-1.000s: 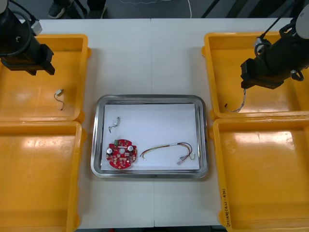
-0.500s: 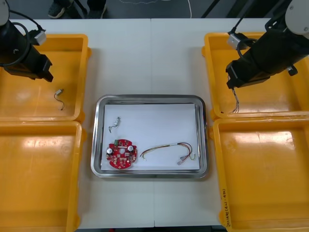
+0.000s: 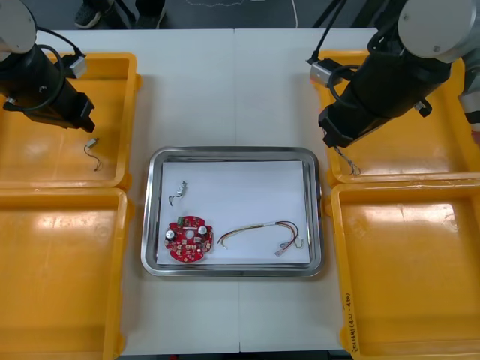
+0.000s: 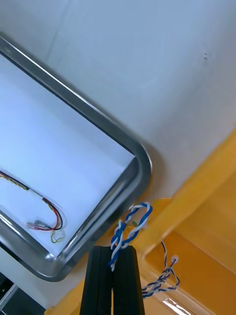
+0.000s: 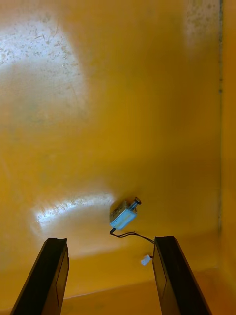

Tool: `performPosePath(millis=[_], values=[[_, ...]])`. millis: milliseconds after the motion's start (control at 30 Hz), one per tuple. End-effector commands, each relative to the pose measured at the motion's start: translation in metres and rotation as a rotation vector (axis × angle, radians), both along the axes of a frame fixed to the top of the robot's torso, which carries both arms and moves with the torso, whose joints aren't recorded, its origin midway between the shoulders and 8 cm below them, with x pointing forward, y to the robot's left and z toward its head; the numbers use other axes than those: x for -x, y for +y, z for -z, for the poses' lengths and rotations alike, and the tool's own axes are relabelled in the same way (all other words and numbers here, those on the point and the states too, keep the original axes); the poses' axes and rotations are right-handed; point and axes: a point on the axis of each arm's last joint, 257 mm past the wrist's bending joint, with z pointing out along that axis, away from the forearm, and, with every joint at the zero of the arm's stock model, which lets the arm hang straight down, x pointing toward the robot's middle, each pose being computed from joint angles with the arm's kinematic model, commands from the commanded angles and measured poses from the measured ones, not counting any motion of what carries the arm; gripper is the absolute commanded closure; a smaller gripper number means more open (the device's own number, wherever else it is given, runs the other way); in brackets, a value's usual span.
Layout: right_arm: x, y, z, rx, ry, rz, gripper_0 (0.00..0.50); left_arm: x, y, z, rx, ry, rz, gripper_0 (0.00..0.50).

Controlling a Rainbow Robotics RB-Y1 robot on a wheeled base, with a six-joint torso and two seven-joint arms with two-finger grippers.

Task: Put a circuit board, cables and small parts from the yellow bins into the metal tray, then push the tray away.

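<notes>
My right gripper [image 3: 334, 139] hangs over the inner rim of the far right yellow bin [image 3: 442, 161], beside the tray's far right corner. It is shut on a twisted blue and white cable [image 4: 129, 230] [image 3: 346, 163], which dangles from its fingers. The metal tray [image 3: 152, 217] holds a round red circuit board [image 3: 190, 240], a red and yellow cable [image 3: 262, 231] and a small metal part [image 3: 180, 191]. My left gripper [image 3: 77, 114] hovers open in the far left yellow bin [image 3: 45, 161], just above another small metal part [image 5: 123, 214] with a thin wire, which lies between and beyond the fingers [image 5: 55, 256].
Two near yellow bins [image 3: 60, 270] [image 3: 409, 270] flank the tray. In the right wrist view the tray's rim [image 4: 143, 165] curves close to the bin's orange edge [image 4: 196, 197], with bare table beyond them.
My right gripper has carried the blue and white cable left, from the bin's middle to its inner rim by the tray. My left gripper has moved down and nearer to the small metal part.
</notes>
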Motion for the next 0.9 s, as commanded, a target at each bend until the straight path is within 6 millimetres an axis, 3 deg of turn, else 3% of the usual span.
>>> performPosePath(millis=[33,433,900], values=[[0.003,0.045,-0.032,0.043,-0.095,-0.2,0.5,-0.006,-0.015,0.006,0.023,-0.026,0.024,0.0],[0.013,0.091,-0.03,0.168,-0.167,-0.468,0.5,-0.01,-0.029,0.037,0.039,-0.047,0.047,0.0],[0.025,0.135,0.007,0.346,-0.217,-0.609,0.5,-0.006,-0.02,0.053,0.019,-0.042,0.05,0.0]])
